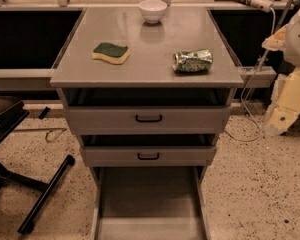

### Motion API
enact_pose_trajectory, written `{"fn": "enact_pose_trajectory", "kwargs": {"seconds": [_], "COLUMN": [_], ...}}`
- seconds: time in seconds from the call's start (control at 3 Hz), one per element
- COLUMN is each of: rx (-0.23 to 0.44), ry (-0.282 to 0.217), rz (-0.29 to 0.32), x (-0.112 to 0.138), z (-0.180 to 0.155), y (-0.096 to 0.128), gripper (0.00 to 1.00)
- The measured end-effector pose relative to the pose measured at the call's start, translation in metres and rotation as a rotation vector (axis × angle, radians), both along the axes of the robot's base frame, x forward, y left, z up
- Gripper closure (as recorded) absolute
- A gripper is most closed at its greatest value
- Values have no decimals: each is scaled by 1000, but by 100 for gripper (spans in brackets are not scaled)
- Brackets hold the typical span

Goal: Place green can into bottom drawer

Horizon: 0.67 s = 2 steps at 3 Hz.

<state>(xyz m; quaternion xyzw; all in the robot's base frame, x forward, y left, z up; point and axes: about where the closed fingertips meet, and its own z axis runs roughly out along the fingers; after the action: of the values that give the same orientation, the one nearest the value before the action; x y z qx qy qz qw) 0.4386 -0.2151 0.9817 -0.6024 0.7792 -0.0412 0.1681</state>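
Observation:
The green can lies on its side on the right front part of the grey cabinet top; it is dented, with silver ends. The bottom drawer is pulled out toward me below the cabinet and its flat grey floor is bare. My arm and gripper hang at the right edge of the view, to the right of the cabinet and higher than its top, well apart from the can. Nothing shows in the gripper.
A yellow sponge with a green top lies on the left of the cabinet top and a white bowl stands at the back. Two shallower drawers with black handles sit above. A black chair base is at left, a cable at right.

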Motion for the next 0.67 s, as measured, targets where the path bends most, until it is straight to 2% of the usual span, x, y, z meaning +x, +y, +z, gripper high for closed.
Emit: {"fn": "enact_pose_trajectory", "kwargs": {"seconds": [0.33,0.67], "rx": [0,-29], "ry": [0,-46], "rz": [0,-10], "x": [0,31], "z": [0,7], "y": [0,-9], "gripper": [0,0]}}
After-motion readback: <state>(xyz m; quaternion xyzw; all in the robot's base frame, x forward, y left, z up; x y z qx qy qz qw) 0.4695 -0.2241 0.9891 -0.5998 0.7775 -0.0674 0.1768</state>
